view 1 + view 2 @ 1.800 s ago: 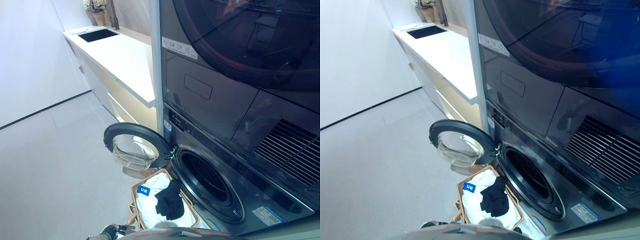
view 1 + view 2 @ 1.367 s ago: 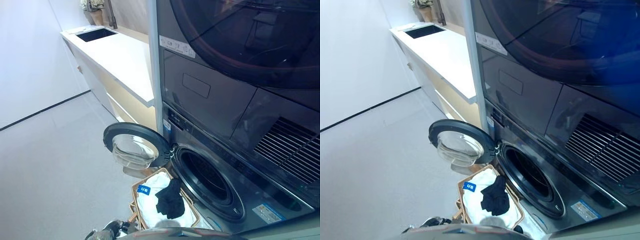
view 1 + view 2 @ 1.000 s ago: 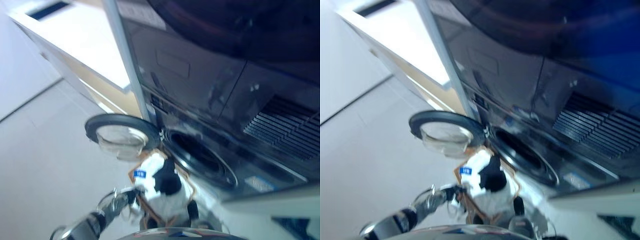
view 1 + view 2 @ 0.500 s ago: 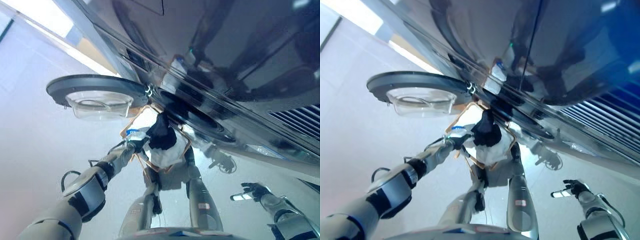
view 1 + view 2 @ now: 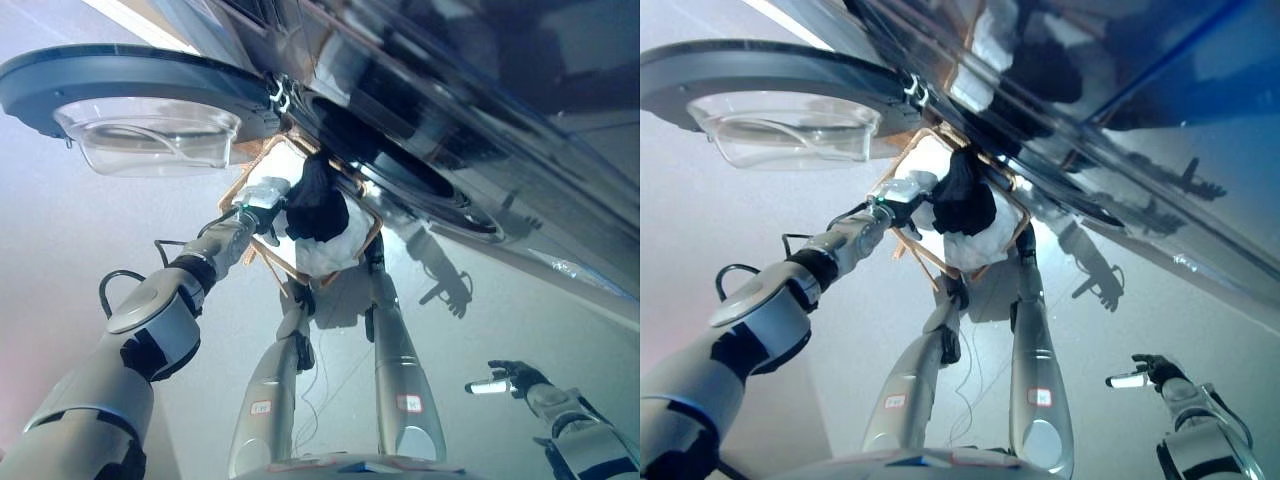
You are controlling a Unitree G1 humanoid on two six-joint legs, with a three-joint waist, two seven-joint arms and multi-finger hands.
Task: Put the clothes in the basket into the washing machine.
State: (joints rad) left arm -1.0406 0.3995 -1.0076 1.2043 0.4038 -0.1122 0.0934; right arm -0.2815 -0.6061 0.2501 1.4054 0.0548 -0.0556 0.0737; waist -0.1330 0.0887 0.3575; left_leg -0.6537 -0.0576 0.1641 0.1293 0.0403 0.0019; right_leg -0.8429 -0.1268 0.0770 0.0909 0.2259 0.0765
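A black garment (image 5: pixel 316 203) is draped over white clothes (image 5: pixel 322 250) in the wicker basket (image 5: pixel 372 228), just below the washing machine's drum opening (image 5: pixel 400 170). The left hand is over the white clothes at the basket's left side; its grip cannot be told. The open door (image 5: pixel 130 85) juts leftward. The right hand (image 5: pixel 512 378) is held relaxed, unladen, over bare floor (image 5: pixel 480 320).

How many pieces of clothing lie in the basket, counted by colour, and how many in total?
Black clothing: 1
White clothing: 1, as far as the pile shows
Total in the basket: 2 visible pieces; any others beneath are hidden.
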